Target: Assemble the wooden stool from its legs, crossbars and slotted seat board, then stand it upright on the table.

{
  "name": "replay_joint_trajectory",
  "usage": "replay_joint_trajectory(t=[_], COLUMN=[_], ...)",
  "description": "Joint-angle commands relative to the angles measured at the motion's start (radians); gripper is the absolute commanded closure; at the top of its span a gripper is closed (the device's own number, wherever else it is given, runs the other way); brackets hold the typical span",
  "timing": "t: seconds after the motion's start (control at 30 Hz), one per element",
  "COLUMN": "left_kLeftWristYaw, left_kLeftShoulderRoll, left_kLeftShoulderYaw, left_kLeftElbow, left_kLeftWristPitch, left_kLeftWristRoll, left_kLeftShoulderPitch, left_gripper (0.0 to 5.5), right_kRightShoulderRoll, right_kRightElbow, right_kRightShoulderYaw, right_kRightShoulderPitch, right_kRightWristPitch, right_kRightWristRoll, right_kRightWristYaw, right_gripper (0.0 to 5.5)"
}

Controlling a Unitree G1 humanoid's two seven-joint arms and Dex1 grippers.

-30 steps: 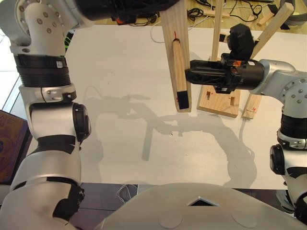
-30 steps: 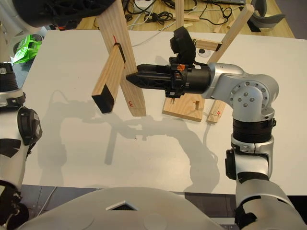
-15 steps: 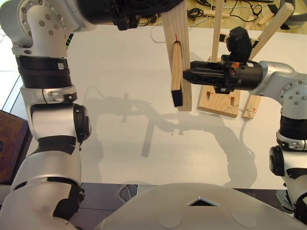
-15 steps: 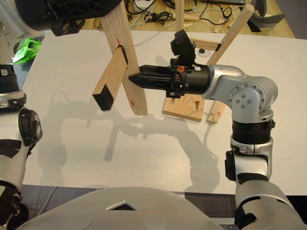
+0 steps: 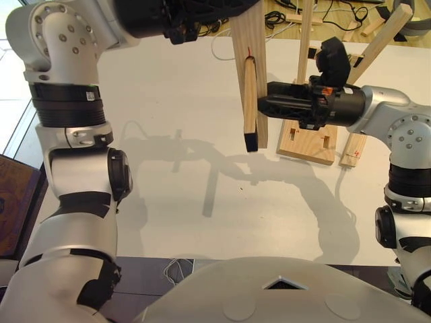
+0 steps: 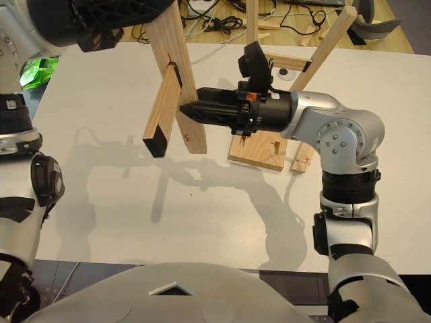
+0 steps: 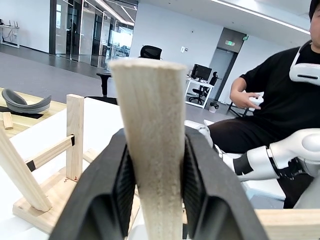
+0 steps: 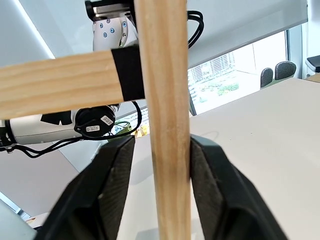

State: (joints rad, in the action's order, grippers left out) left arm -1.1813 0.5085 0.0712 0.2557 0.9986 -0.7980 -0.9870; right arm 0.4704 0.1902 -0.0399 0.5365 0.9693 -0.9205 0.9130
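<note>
A wooden leg [image 5: 261,128] with a black-tipped crossbar [image 5: 249,101] slotted into it hangs above the white table. My left gripper [image 7: 155,190] is shut on the leg's top end. From the right, my right gripper [image 5: 262,106] reaches in level at mid-height, one finger on each side of the leg [image 8: 167,100], opening. Behind it the slotted seat board [image 5: 316,149] lies on the table with two legs [image 5: 304,40] standing in it, joined by a crossbar [image 7: 50,152].
The white table [image 5: 168,101] has free room to the left and front of the held leg. Cables and loose wood pieces lie beyond the far edge. A green bag [image 6: 37,70] sits off the table's left side.
The held leg and crossbar have turned, so the crossbar's black end now hangs closer to the leg. My left arm shifted slightly right; the right gripper stayed at the leg.
</note>
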Motion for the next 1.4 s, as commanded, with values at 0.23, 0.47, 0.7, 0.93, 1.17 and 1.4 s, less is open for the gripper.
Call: replay_joint_trajectory(t=[0.23,0.47,0.7,0.93,1.17,1.4], left_kLeftWristYaw=[0.231,0.596,0.947,1.114,1.147,1.165], left_kLeftShoulderRoll=[-0.025,-0.17,-0.305,-0.412,-0.435,-0.422], left_kLeftShoulderYaw=[0.085,0.166,0.176,0.156,0.15,0.123], left_kLeftElbow=[0.067,-0.172,-0.364,-0.49,-0.483,-0.478], left_kLeftWristPitch=[-0.121,-0.06,-0.006,-0.012,-0.048,-0.093], left_kLeftWristRoll=[0.094,0.062,0.098,0.119,0.137,0.195], left_kLeftShoulderPitch=[0.008,0.117,0.218,0.3,0.271,0.262], left_gripper=[4.47,4.48,4.48,4.48,4.48,4.48], right_kRightShoulderRoll=[0.278,0.52,0.577,0.557,0.411,0.282], right_kRightElbow=[0.065,0.068,-0.112,-0.336,-0.528,-0.667], right_kRightShoulderYaw=[-0.089,0.037,0.021,-0.078,-0.195,-0.223], right_kRightShoulderPitch=[-0.176,-0.413,-0.559,-0.527,-0.381,-0.212], right_kRightWristPitch=[-0.114,-0.288,-0.511,-0.751,-0.832,-0.85], right_kRightWristRoll=[0.204,0.372,0.631,0.897,1.002,1.009], right_kRightWristYaw=[0.18,0.238,0.16,0.07,0.051,0.063], right_gripper=[1.88,2.15,3.3,4.35,5.46,5.5])
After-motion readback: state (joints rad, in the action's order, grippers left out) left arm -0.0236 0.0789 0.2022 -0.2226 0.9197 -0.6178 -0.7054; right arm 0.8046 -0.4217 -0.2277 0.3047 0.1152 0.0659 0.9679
